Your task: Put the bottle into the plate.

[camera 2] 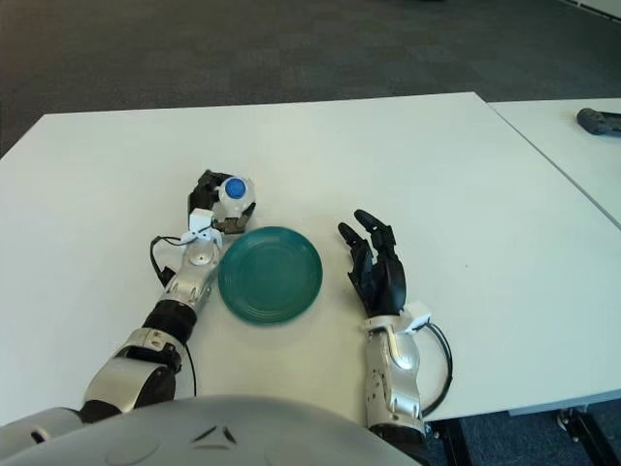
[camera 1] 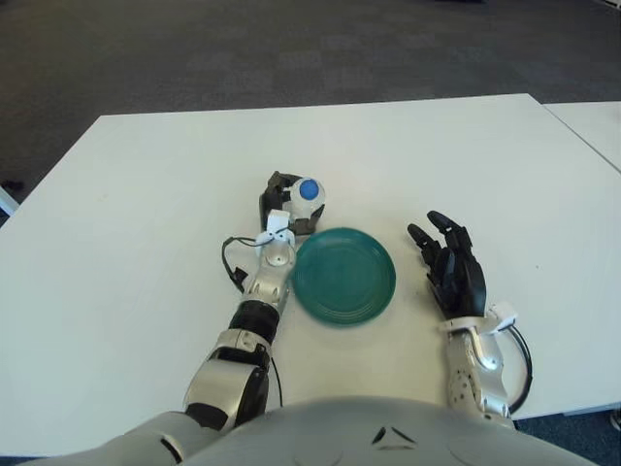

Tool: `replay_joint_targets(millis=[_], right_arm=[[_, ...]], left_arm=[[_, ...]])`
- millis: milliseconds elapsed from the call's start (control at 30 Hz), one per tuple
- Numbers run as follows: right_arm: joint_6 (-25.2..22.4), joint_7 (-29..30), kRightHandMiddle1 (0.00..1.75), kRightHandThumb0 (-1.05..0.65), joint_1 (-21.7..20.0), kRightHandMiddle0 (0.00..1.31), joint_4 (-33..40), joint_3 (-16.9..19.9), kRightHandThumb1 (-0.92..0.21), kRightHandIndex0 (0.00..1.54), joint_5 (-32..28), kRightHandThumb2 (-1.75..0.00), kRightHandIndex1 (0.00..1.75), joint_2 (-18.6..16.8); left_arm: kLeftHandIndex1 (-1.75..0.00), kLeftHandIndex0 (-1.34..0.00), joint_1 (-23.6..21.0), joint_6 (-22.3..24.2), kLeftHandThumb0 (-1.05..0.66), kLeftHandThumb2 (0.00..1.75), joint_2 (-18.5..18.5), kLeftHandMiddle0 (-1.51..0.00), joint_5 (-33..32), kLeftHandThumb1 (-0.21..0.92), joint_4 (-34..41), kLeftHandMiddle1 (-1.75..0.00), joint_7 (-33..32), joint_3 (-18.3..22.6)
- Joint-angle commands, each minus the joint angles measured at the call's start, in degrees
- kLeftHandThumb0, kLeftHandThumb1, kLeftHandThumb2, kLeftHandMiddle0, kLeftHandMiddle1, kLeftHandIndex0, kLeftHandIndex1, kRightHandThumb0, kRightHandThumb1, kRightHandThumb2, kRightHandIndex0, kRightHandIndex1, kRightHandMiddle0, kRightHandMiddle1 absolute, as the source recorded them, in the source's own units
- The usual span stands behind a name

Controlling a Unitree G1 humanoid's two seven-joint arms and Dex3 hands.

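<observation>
A white bottle with a blue cap (camera 1: 310,191) stands upright just beyond the far-left rim of the green plate (camera 1: 343,276). My left hand (camera 1: 289,207) has its dark fingers curled around the bottle, with the forearm running along the plate's left side. The bottle also shows in the right eye view (camera 2: 234,191), with the plate (camera 2: 271,274) below and to the right of it. My right hand (camera 1: 450,264) shows to the right of the plate, fingers spread, holding nothing.
The white table (camera 1: 146,214) spans the view. A second white table (camera 2: 563,126) adjoins at the right, with a dark object (camera 2: 599,120) on it. Dark carpet lies beyond the far edge.
</observation>
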State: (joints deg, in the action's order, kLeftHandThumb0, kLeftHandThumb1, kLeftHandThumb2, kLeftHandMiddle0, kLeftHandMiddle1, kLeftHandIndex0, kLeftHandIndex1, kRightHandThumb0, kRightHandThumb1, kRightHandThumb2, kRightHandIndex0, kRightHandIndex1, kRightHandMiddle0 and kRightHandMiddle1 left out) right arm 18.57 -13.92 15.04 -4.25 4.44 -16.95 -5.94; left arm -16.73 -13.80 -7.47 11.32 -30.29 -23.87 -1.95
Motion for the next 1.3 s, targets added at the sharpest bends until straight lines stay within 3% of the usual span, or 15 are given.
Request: replay_joint_targets(millis=[0, 300, 667, 833, 1033, 1267], right_arm=[[-1.85, 0.3, 0.96, -0.7, 0.84, 0.1, -3.98, 0.21, -0.92, 0.51, -0.14, -0.66, 0.58, -0.18], [-1.0, 0.78, 0.97, -0.71, -0.62, 0.1, -6.17, 0.39, -0.92, 0.5, 0.69, -0.67, 0.59, -0.3], [-1.25, 1.08, 0.96, -0.74, -1.84, 0.1, -8.82, 0.29, -0.92, 0.49, 1.55, -0.72, 0.58, 0.09], [-1.04, 0.48, 0.96, -0.75, -2.48, 0.1, -10.54, 0.4, -0.92, 0.5, 1.46, -0.72, 0.57, 0.57], [0.03, 0.88, 0.96, -0.75, -3.32, 0.11, -12.6, 0.61, -0.92, 0.49, 2.2, -0.72, 0.57, 0.66], [1.37, 1.87, 0.96, -0.75, -3.84, 0.11, -14.28, 0.54, -0.92, 0.5, 3.99, -0.73, 0.57, 0.34]], left_arm=[[-1.75, -1.08, 3.16, 2.97, 0.0, 1.37, -0.98, -1.3, 1.03, 0.26, 10.0, -1.75, 1.53, -1.99], [-1.75, -1.06, 5.97, 5.04, -0.03, 1.33, -0.24, -1.29, 0.76, 0.28, 15.4, -1.75, 3.7, -3.97], [-1.75, -1.09, 9.5, 2.6, 0.0, 1.38, 0.52, -1.29, -2.99, 0.24, 18.98, -1.75, 9.34, -5.08], [-1.75, -1.11, 13.26, 3.66, 0.0, 1.4, 0.91, -1.3, -3.42, 0.23, 28.11, -1.75, 13.02, -7.72], [-1.75, -1.11, 16.1, 3.85, -0.01, 1.41, 2.06, -1.29, -2.33, 0.22, 32.56, -1.75, 15.63, -9.4], [-1.75, -1.09, 20.14, 7.17, -0.03, 1.41, 2.45, -1.28, 0.25, 0.22, 40.24, -1.75, 17.07, -12.02]])
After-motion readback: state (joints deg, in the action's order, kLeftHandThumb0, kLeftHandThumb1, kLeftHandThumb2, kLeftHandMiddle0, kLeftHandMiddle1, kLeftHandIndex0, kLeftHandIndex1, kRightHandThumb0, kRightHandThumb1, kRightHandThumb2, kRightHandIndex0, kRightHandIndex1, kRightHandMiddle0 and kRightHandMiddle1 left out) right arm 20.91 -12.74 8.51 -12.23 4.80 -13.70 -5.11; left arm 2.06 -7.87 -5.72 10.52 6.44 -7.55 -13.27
